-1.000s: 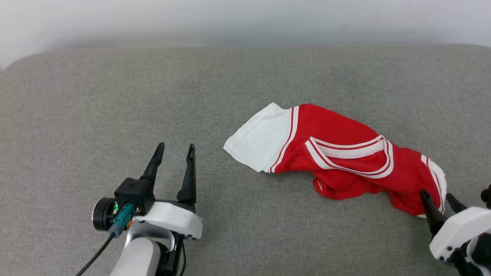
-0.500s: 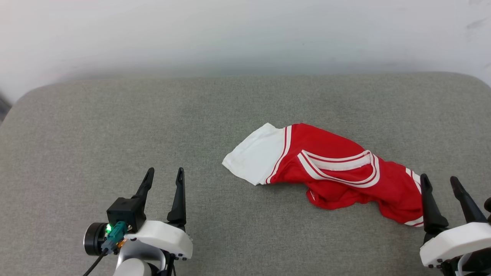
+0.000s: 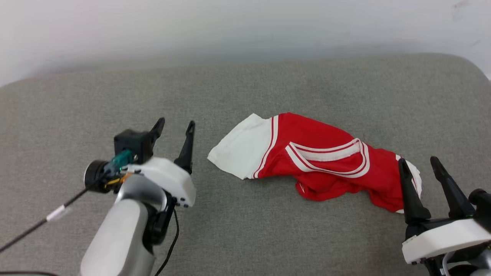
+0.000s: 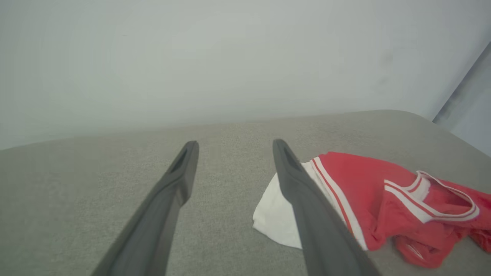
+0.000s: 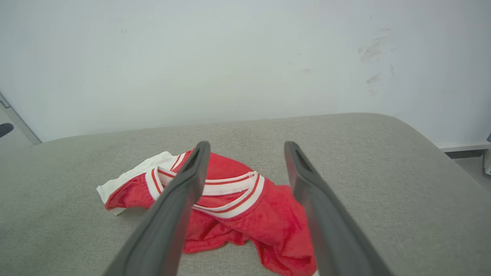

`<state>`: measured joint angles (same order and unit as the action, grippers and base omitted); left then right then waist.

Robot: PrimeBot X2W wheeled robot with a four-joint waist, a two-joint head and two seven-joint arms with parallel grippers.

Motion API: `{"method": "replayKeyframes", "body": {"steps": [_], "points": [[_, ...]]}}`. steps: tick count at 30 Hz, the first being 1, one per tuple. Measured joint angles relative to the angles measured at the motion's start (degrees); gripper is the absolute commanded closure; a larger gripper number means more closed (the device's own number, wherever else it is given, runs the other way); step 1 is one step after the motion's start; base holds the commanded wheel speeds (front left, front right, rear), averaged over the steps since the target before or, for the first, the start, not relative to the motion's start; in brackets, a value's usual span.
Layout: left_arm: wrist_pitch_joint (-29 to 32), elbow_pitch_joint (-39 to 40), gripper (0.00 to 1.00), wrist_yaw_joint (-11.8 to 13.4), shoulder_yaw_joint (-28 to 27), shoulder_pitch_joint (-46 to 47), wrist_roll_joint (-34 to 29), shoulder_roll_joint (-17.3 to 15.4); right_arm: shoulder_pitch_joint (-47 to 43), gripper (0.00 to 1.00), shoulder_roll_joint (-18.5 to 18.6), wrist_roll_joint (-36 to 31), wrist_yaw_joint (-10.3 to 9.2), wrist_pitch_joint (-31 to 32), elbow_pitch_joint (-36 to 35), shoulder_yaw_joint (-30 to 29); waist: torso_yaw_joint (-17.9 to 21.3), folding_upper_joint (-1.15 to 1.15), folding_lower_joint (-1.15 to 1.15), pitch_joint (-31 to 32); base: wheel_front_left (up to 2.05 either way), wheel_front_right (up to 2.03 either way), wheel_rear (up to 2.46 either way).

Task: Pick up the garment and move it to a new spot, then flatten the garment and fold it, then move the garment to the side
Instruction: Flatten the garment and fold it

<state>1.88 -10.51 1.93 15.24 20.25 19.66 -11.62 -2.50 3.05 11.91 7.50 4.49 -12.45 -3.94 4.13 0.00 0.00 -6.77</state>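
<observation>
The garment (image 3: 318,161) lies crumpled on a grey fabric-covered surface (image 3: 268,88), right of centre in the head view and well short of the pale wall (image 3: 230,27) behind. It is a red jersey of soft cloth, bunched into a long, uneven strip that runs from upper left to lower right. At its left end a white sleeve (image 3: 239,147) spreads flat, joined to the red body by a seam of thin red and white stripes. Near the middle the neckline (image 3: 330,155) lies open as a loop of white band edged with red lines. Below it the red cloth is rumpled into folds and a small tuck. No chest print can be made out in the way it lies. The left gripper (image 3: 175,122) hovers over bare grey fabric just left of the white sleeve, apart from it; its jaws stand wide with nothing between them. In the left wrist view the garment (image 4: 368,191) lies to the right of that gripper (image 4: 234,142). The right gripper (image 3: 418,160) is at the garment's lower right end, its jaws likewise spread and empty. In the right wrist view the gripper (image 5: 247,143) is raised above the red cloth (image 5: 230,207), not touching it.
</observation>
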Motion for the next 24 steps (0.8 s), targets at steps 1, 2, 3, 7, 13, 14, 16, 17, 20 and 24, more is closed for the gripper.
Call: {"method": "replayKeyframes", "body": {"steps": [1,2,3,7,13,14,16,17,20,24], "points": [[1.7,-0.7,0.0,-0.6,0.5,2.1,0.2,0.1,0.5,0.0,0.0,0.2,0.0,0.0,-0.1,0.2,0.3,0.0,0.0,-0.8,0.0,0.0,0.0],[3.9,-1.7,0.0,-1.3,0.9,4.1,0.6,0.0,1.0,0.0,0.0,0.2,0.0,-0.3,-0.2,0.6,0.6,0.0,0.0,-1.6,0.0,0.0,0.0],[6.2,-2.8,0.0,-2.0,1.3,6.2,1.1,0.0,1.5,0.0,0.0,0.3,0.0,-0.5,-0.2,1.0,0.8,0.0,0.0,-2.3,0.0,0.0,0.0],[16.9,-8.6,0.0,-5.2,3.2,12.1,2.4,-2.2,3.1,0.0,0.0,0.7,0.01,-0.8,0.5,1.9,2.4,0.0,0.0,-5.2,0.0,0.0,0.0],[28.5,-13.9,0.0,-8.0,6.9,15.5,3.8,-4.7,4.6,0.0,-0.1,2.7,0.0,-2.0,2.6,2.6,4.8,0.0,0.01,-9.1,0.0,0.0,0.0],[29.8,-14.7,0.0,-8.0,7.2,15.6,4.1,-5.0,4.8,0.0,-0.1,2.9,0.0,-2.3,2.9,2.8,5.1,0.0,0.01,-9.7,0.0,0.0,0.0],[31.7,-15.8,0.0,-8.3,8.0,15.8,4.3,-5.8,5.1,0.0,-0.1,3.4,0.0,-3.0,3.7,3.1,5.7,0.0,0.01,-10.7,0.0,0.0,0.0],[32.3,-16.1,0.0,-8.4,8.2,16.3,4.3,-6.0,5.3,0.0,-0.1,3.7,0.0,-3.1,4.1,3.2,6.0,0.0,0.01,-11.2,0.0,0.0,0.0],[33.9,-17.2,0.0,-8.6,8.8,17.6,4.8,-6.3,6.1,0.0,-0.1,4.2,0.0,-4.0,5.3,3.7,6.7,0.0,0.01,-12.2,0.0,0.0,0.0],[36.3,-18.1,0.0,-8.8,10.6,18.6,5.6,-6.4,6.6,0.0,-0.1,5.1,0.0,-4.5,6.5,4.2,7.5,0.0,0.0,-12.9,0.0,0.0,0.0]]}}
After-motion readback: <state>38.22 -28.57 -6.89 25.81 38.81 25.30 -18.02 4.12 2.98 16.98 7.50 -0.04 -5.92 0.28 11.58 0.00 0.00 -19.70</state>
